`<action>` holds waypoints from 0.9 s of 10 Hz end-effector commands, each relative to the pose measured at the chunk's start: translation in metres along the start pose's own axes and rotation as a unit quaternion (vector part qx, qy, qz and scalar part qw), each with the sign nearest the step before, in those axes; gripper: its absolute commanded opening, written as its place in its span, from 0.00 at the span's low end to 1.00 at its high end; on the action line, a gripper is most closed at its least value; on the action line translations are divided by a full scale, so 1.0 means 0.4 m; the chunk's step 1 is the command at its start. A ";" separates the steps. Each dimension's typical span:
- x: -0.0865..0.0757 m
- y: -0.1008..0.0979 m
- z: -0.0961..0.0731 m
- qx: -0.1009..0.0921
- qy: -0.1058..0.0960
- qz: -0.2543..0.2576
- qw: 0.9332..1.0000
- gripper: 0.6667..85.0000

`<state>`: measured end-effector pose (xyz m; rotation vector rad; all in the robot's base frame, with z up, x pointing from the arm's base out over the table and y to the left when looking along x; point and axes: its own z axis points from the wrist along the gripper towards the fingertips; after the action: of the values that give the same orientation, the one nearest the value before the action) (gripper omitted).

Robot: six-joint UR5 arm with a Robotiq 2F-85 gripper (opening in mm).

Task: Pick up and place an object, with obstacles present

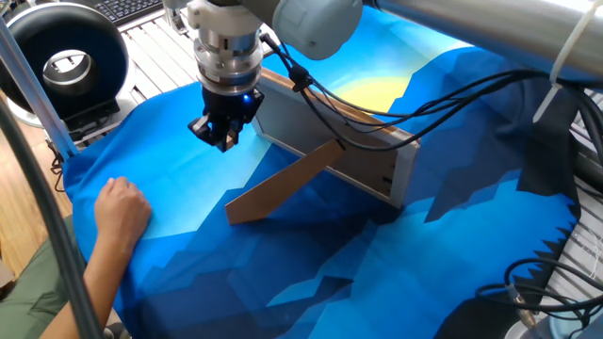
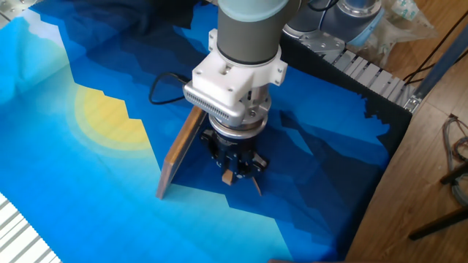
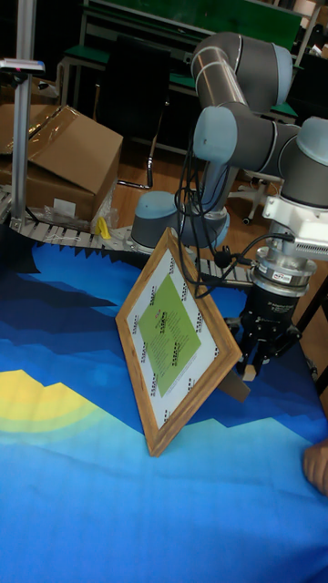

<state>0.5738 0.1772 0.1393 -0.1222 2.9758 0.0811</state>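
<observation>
Beige lump, one fixed view: the lump (image 1: 229,141) is a small pale speck at the tips of the end effector (image 1: 223,135), above the blue cloth (image 1: 170,169).
End effector, same view: points down just beside the near end of the picture frame (image 1: 320,141); its fingers are pinched on the lump.
Frame, same view: grey back panel faces the camera, tan prop leg (image 1: 283,184) reaching down onto the cloth.
Person's hand (image 1: 121,209): rests on the cloth, well apart from the end effector.
Other fixed view: the lump (image 2: 228,178) sits between the closed fingers, held off the cloth; the frame (image 2: 179,153) shows edge-on beside it.
Tall fixed view: the frame (image 3: 178,342) stands tilted, with a green print; the end effector (image 3: 255,363) hangs just behind its right edge, lump (image 3: 246,373) at its tips.
</observation>
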 end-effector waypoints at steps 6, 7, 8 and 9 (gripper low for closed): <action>0.012 0.005 -0.014 -0.005 0.013 -0.022 1.000 0.81; 0.009 0.005 -0.014 -0.005 0.010 -0.023 1.000 0.80; 0.008 0.005 -0.014 -0.005 0.010 -0.023 1.000 0.80; -0.001 0.005 -0.016 -0.005 0.003 -0.021 1.000 0.79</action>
<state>0.5693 0.1767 0.1427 -0.1943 2.9912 0.0726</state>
